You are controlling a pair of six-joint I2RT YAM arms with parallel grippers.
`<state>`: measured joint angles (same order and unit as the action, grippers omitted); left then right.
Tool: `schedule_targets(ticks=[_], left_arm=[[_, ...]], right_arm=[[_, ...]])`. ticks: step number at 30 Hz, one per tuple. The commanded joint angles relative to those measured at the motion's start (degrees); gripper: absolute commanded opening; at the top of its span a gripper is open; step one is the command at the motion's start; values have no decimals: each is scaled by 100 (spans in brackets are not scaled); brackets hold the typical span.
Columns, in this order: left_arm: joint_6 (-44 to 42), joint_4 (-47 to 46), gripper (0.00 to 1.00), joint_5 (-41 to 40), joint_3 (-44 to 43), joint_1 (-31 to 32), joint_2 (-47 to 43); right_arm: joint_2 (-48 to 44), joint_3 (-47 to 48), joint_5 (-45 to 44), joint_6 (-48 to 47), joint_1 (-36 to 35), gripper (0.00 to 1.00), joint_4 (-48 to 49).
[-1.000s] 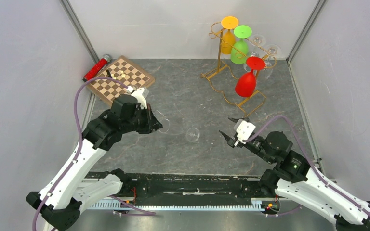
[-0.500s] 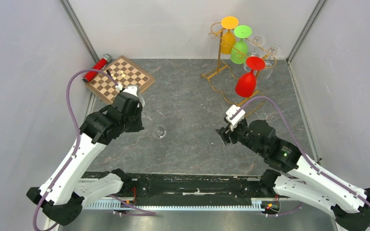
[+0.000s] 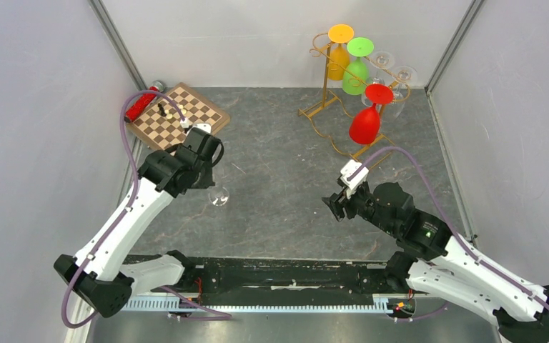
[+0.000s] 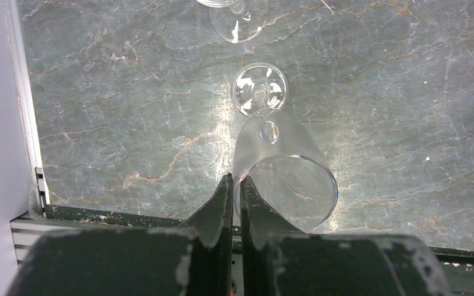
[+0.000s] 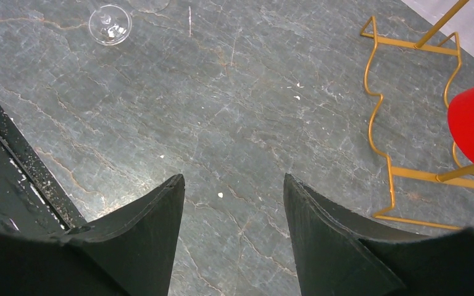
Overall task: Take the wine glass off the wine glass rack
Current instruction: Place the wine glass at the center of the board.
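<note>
My left gripper [image 4: 236, 179] is shut on the rim of a clear wine glass [image 4: 284, 176]. The glass hangs foot-down over the left of the table and also shows from above as the held glass [image 3: 219, 196]. The gold wine glass rack [image 3: 327, 78] stands at the back right. On it hang an orange glass [image 3: 339, 61], a green glass [image 3: 356, 75], a red glass [image 3: 364, 125] and clear ones. My right gripper [image 5: 233, 179] is open and empty over bare table, in front and to the left of the rack's wire base [image 5: 379, 123].
A second clear glass [image 4: 234, 18] stands on the table just beyond the held one. A chessboard [image 3: 179, 114] with a few pieces and a red canister [image 3: 141, 102] lie at the back left. The left wall [image 4: 0, 111] is close to my left gripper.
My left arm has carried the clear glass leftward, toward the wall, and turned it foot-down. My right gripper stayed open and shifted slightly.
</note>
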<state>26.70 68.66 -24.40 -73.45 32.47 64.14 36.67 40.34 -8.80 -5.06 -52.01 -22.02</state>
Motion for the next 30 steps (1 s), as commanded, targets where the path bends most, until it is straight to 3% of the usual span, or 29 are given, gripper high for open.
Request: schedule_targets(ticks=[1, 14, 20, 30], left_arm=[[-377, -107, 2, -120, -279, -203, 86], [-802, -423, 3, 588, -21, -889, 368], [-852, -500, 27, 465, 74, -1022, 468], [-931, -327, 41, 208, -240, -1069, 445]], right_arm=[[-138, 23, 126, 152, -20, 63, -23], [-163, 80, 93, 223, -18, 64, -175], [-194, 49, 9, 233, -20, 68, -176], [-229, 249, -222, 263, -20, 75, -316]])
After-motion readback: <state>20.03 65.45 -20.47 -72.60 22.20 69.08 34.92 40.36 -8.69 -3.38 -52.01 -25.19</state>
